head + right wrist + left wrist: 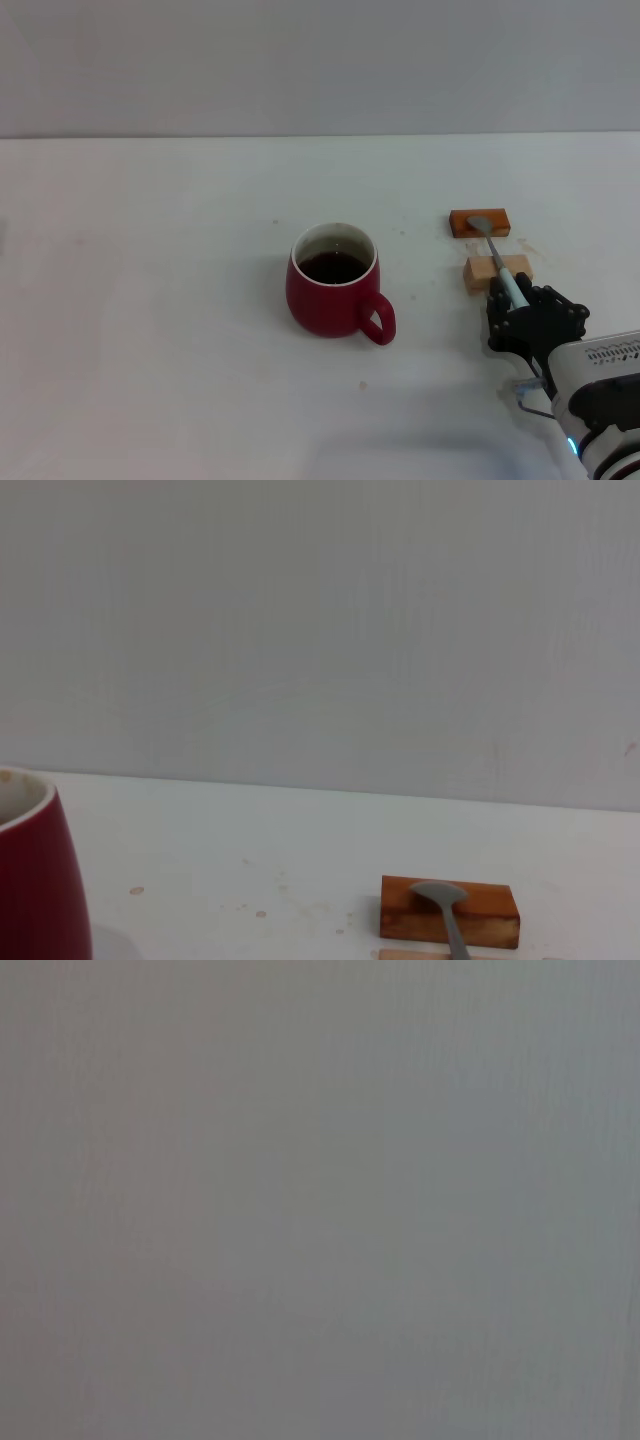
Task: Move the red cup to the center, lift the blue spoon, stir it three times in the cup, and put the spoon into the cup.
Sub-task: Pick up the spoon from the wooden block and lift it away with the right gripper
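The red cup point(335, 285) stands upright near the middle of the white table point(150, 300), its handle towards the front right, with dark liquid inside. Its side also shows in the right wrist view point(35, 880). The blue spoon point(498, 262) lies to the right of the cup, across two small wooden blocks, with its grey bowl on the far block point(445, 905). My right gripper point(525, 315) is at the near end of the spoon's pale blue handle, low over the table. The left gripper is out of view.
An orange-brown block point(480, 222) holds the spoon's bowl and also shows in the right wrist view point(490, 920). A tan block point(482, 270) sits under the spoon's neck. A plain pale wall stands behind the table. The left wrist view shows only a blank grey surface.
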Controlling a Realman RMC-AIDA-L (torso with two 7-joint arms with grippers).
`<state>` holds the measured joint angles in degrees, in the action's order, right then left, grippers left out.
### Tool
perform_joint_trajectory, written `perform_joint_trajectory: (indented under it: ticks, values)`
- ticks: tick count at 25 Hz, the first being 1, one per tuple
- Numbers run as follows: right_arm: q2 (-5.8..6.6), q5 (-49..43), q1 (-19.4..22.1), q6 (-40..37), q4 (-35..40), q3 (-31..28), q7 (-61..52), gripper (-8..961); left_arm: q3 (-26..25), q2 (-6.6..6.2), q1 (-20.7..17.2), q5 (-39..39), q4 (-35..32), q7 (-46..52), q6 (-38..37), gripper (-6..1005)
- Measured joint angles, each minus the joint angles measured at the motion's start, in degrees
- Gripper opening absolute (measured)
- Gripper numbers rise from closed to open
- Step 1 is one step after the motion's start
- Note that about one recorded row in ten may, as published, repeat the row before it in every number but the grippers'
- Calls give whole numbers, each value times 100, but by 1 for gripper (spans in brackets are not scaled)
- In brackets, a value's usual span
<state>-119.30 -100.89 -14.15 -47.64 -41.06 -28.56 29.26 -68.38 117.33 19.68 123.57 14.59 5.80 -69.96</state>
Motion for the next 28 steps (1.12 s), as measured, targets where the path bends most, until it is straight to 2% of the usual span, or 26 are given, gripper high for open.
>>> perform_joint_trajectory:
  ticks: [28]
  values:
    - [4, -1, -18, 45, -7, 4, 10, 184, 1, -18, -16, 0, 0, 2, -47, 862]
